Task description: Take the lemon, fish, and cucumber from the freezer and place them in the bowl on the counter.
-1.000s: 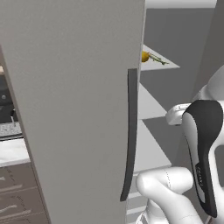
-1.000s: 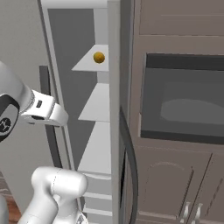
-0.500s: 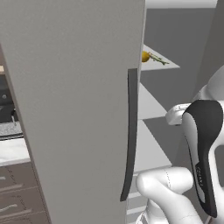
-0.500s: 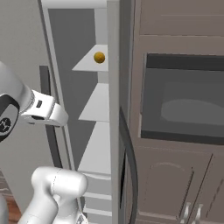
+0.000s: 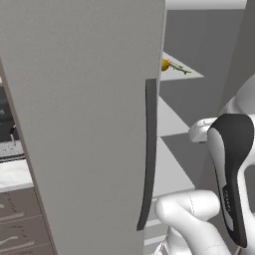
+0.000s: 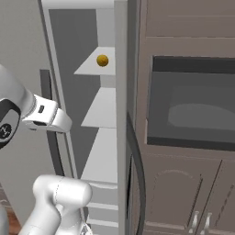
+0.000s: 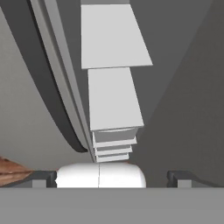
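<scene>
A: Since a second ago, what has moved?

B: Nothing you can pick out. The arm, the freezer (image 5: 89, 124) door and the things on its shelves sit just where they did.

A: And your gripper (image 7: 112, 177)?

B: In the hand view its jaws stand spread as wide as they go, with nothing between them. It looks into the freezer, along the pale shelves.

A: Where is the lemon (image 6: 102, 60)?

B: On the top shelf you can see in the right base view, well above the arm. In the left base view it peeks past the door edge, with a thin green thing (image 5: 178, 67) lying just beside it.
</scene>
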Available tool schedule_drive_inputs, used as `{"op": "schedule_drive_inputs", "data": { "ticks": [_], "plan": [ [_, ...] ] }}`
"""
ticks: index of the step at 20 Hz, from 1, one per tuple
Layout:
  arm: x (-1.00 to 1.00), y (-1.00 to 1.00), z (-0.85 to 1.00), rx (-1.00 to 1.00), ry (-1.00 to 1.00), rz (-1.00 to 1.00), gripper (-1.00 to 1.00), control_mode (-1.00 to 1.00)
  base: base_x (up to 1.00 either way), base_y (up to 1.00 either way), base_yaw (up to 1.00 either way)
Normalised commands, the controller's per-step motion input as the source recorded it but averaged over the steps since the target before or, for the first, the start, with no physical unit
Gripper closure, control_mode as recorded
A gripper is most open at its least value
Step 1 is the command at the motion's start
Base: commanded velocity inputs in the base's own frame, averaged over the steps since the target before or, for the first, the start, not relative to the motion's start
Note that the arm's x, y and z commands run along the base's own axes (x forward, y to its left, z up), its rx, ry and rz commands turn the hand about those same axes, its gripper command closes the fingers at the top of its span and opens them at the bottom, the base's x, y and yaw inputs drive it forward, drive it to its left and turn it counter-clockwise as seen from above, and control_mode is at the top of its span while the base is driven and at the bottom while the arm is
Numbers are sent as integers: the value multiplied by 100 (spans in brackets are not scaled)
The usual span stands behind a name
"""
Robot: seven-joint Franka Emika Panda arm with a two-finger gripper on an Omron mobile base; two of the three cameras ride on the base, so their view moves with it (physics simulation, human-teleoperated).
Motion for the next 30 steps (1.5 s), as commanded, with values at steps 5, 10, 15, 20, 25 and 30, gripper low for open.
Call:
{"op": "schedule_drive_inputs", "data": {
  "ticks": [5,10,15,20,25,30],
  "plan": [
    [0,0,0,0,0,0,-100,100,6,-12,-2],
    [0,0,0,0,0,0,-100,100,0,0,0],
    [0,0,0,0,0,0,-100,100,1,-1,0],
    [18,-24,0,3,-6,7,-100,-100,7,-7,0],
    [39,-29,7,6,-10,13,-100,-100,0,0,0],
    [37,-10,0,2,-19,12,-100,-100,0,0,0]
  ]
}}
